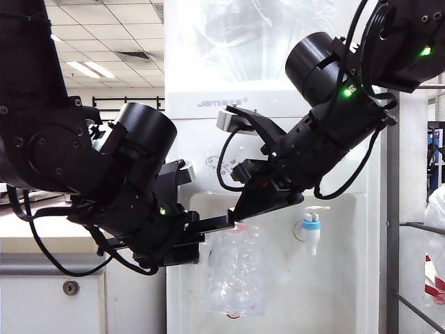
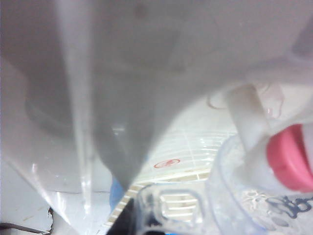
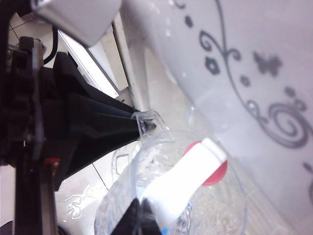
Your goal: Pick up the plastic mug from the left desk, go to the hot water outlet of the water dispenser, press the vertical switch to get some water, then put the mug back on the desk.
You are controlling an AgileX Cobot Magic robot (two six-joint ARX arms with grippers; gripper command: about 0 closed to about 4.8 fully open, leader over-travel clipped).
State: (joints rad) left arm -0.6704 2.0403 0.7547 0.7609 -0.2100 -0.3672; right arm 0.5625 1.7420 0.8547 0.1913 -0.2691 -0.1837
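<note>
1. Far left of the exterior view: the counter (image 1: pixel 42 245), w/ beige top, grey edge band and a white front carrying a small round lock (image 1: pixel 70 287). It sits low, behind the left arm.
2. Left arm fills the left of that view, reaching toward the middle. The left hand (image 1: pixel 221 224) is pressed together, pinching the handle of the plastic mug (image 1: pixel 236 268).
3. The mug is off the counter, held in the air in front of the water dispenser (image 1: pixel 201 146), inside its recessed tap bay. It is clear w/ bumpy walls and roughly upright. Water level inside: cannot tell.
4. In the left wrist view the mug's handle (image 2: pixel 168 208) and rim sit right at the lens; the hot water outlet (image 2: pixel 291 156), white w/ a red collar, is just above the mug's mouth.
5. Centre-right: the right arm comes down from the upper right. The right hand (image 1: pixel 268 198) is pressed together, gripping nothing, w/ its tip at the red tap over the mug.
6. In the right wrist view the closed tip of the right hand (image 3: pixel 139 208) touches the vertical switch (image 3: pixel 183 178), a white lever lying over the mug's open mouth, red collar behind it.
7. Right of the mug: a second white tap w/ a blue collar (image 1: pixel 312 226), untouched, apart from both hands.
8. Dispenser front is white w/ grey floral scrolls (image 3: pixel 274 105) and a grey logo (image 1: pixel 214 103); clear plastic film covers the upper part.
</note>
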